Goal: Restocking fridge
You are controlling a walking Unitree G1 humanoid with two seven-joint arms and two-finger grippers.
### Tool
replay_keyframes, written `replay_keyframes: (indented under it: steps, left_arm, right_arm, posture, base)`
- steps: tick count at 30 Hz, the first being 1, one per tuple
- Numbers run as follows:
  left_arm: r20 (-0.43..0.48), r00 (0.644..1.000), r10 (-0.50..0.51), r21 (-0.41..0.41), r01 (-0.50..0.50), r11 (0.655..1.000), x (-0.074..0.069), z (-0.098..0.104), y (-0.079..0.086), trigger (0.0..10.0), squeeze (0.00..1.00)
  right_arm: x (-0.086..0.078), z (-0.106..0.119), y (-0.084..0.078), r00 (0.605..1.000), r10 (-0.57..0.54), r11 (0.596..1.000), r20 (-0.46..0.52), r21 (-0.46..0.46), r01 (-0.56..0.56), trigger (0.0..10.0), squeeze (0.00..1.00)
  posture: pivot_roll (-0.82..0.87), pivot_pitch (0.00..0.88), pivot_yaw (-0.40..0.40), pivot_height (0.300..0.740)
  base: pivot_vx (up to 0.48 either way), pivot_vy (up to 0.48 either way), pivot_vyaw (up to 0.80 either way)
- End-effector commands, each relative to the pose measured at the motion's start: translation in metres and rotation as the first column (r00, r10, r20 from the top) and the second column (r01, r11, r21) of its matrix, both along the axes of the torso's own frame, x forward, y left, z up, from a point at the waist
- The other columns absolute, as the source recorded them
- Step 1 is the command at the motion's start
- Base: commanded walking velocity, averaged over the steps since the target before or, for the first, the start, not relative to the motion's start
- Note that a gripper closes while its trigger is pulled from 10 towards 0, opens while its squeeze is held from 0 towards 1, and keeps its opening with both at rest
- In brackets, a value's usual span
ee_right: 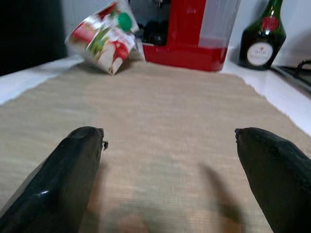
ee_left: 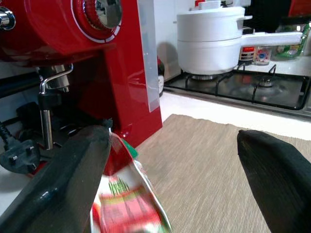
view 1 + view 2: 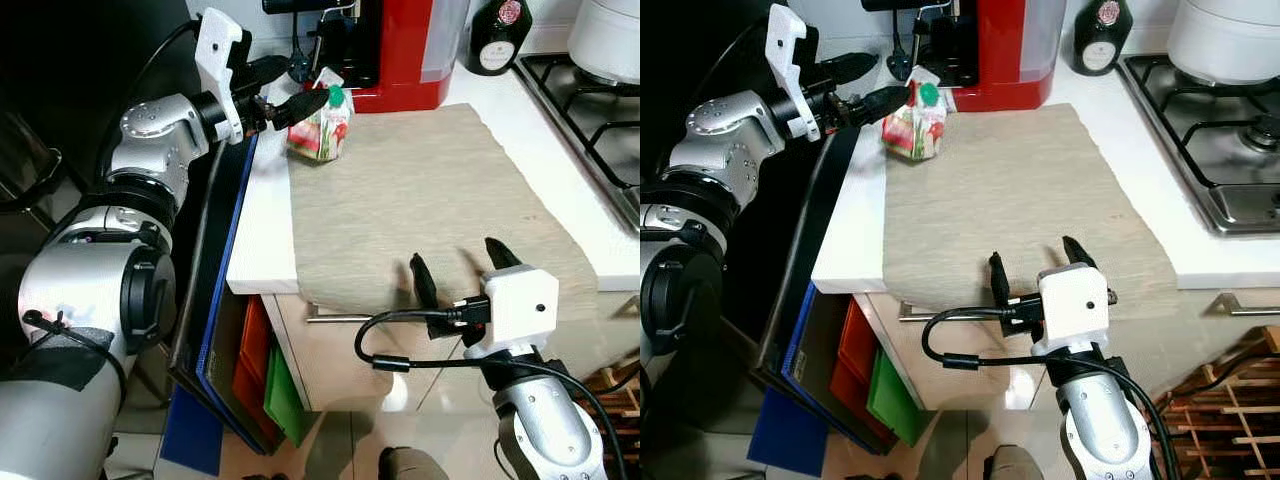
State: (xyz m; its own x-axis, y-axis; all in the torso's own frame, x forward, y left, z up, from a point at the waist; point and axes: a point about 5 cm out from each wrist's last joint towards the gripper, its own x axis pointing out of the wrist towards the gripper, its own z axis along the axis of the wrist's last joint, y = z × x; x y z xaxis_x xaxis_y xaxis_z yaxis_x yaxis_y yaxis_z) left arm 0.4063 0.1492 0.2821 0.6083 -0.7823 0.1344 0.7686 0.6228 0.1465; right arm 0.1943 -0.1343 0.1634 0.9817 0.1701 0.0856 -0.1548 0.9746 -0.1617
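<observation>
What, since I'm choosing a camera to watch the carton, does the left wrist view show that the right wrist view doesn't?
The left wrist view adds the white pot and a black plug. The right wrist view adds the dark bottle. Both show the carton, red coffee machine and woven mat; the carton is close by the open left gripper and far from the open right gripper.

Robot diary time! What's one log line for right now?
left tool: open, at carton on countertop mat | right tool: open, hovering at mat's front edge | carton: tilted, beside red coffee machine
</observation>
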Motion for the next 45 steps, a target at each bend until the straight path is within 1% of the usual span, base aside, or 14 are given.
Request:
replay_keyframes:
  steps: [1,4,5,7,8,17,18,22,24,25,26,28,37,45]
  left_arm:
    - [0.03,0.999,0.032,0.004,-0.032,0.999,0.001,0.013,0.005,10.0,1.0]
    - [0.01,0.999,0.048,0.002,-0.048,0.999,0.002,0.007,0.005,10.0,1.0]
    - [-0.003,0.998,0.06,0.002,-0.06,0.998,0.002,0.005,0.005,10.0,0.49]
    - [-0.008,0.998,0.066,0.003,-0.066,0.998,0.003,0.003,0.004,10.0,0.49]
    - [-0.011,0.998,0.069,0.008,-0.069,0.998,0.003,0.001,0.003,10.0,0.0]
    - [0.059,0.995,0.084,-0.029,-0.082,0.996,0.0,-0.008,0.0,10.0,0.0]
    - [0.067,0.992,0.107,-0.099,-0.1,0.99,-0.001,-0.01,-0.003,10.0,0.0]
    - [0.108,0.988,0.111,-0.114,-0.099,0.989,-0.011,-0.029,-0.025,10.0,0.0]
    - [0.102,0.988,0.117,-0.152,-0.101,0.983,-0.033,-0.045,-0.048,10.0,0.0]
    - [0.102,0.988,0.117,-0.152,-0.101,0.983,-0.033,-0.045,-0.048,10.0,0.0]
    - [0.07,0.99,0.124,-0.215,-0.106,0.971,-0.053,-0.053,-0.064,10.0,0.0]
    - [0.042,0.987,0.158,-0.251,-0.142,0.958,-0.073,-0.061,-0.07,10.0,0.0]
    - [-0.034,0.955,0.295,-0.137,-0.297,0.945,-0.114,-0.094,-0.046,10.0,0.0]
    - [-0.02,0.923,0.384,-0.148,-0.382,0.912,-0.095,-0.084,-0.046,10.0,0.0]
  right_arm:
    - [0.001,0.001,0.002,1.0,0.018,1.0,0.006,0.016,-0.018,10.0,0.0]
    - [0.001,0.0,0.002,1.0,0.021,1.0,0.005,0.015,-0.021,10.0,0.0]
    - [0.002,0.0,0.002,1.0,0.023,1.0,0.005,0.013,-0.023,10.0,0.0]
    - [0.002,0.0,0.003,1.0,0.024,1.0,0.005,0.013,-0.024,10.0,0.0]
    - [0.002,-0.001,0.003,1.0,0.024,1.0,0.006,0.01,-0.024,10.0,0.0]
    - [0.009,0.001,-0.002,1.0,-0.02,0.999,0.022,0.035,0.019,10.0,0.0]
    - [0.014,0.001,-0.003,0.999,-0.026,0.999,0.024,0.044,0.025,10.0,0.0]
    - [0.025,0.0,-0.004,0.999,-0.042,0.999,0.034,0.035,0.041,10.0,0.0]
    - [0.033,0.003,-0.004,0.997,-0.052,0.998,0.062,0.03,0.05,10.0,0.0]
    - [0.033,0.003,-0.004,0.997,-0.052,0.998,0.062,0.03,0.05,10.0,0.0]
    - [0.042,0.006,-0.005,0.995,-0.063,0.998,0.083,0.026,0.061,10.0,0.0]
    - [0.045,0.01,-0.008,0.99,-0.083,0.997,0.112,0.017,0.082,10.0,0.0]
    - [0.062,0.004,-0.02,0.985,-0.118,0.991,0.129,-0.044,0.125,10.0,0.0]
    - [0.1,0.02,-0.009,0.978,-0.067,0.995,0.199,-0.058,0.08,10.0,0.0]
  posture:
    - [-0.33,0.029,0.109,0.74]
    - [-0.32,0.029,0.107,0.74]
    - [-0.33,0.028,0.108,0.74]
    - [-0.33,0.028,0.108,0.74]
    - [-0.34,0.028,0.119,0.74]
    - [-0.32,0.01,0.133,0.74]
    - [-0.3,0.003,0.127,0.74]
    - [-0.25,0.0,0.112,0.74]
    - [-0.22,0.0,0.103,0.74]
    - [-0.22,0.0,0.103,0.74]
    - [-0.19,0.0,0.089,0.74]
    - [-0.17,0.0,0.082,0.74]
    - [-0.05,0.0,0.023,0.74]
    - [-0.05,0.0,0.029,0.74]
  base:
    - [0.0,0.0,0.0]
    - [0.0,0.0,0.0]
    - [0.0,0.0,0.0]
    - [0.0,0.0,0.0]
    - [0.0,0.0,0.0]
    - [0.0,0.0,0.0]
    - [0.0,0.0,0.0]
    - [0.0,0.0,0.0]
    - [0.0,0.0,0.0]
    - [0.0,0.0,0.0]
    - [0.0,0.0,0.0]
    - [0.0,0.0,0.0]
    - [0.0,0.0,-0.41]
    - [0.0,0.0,-0.26]
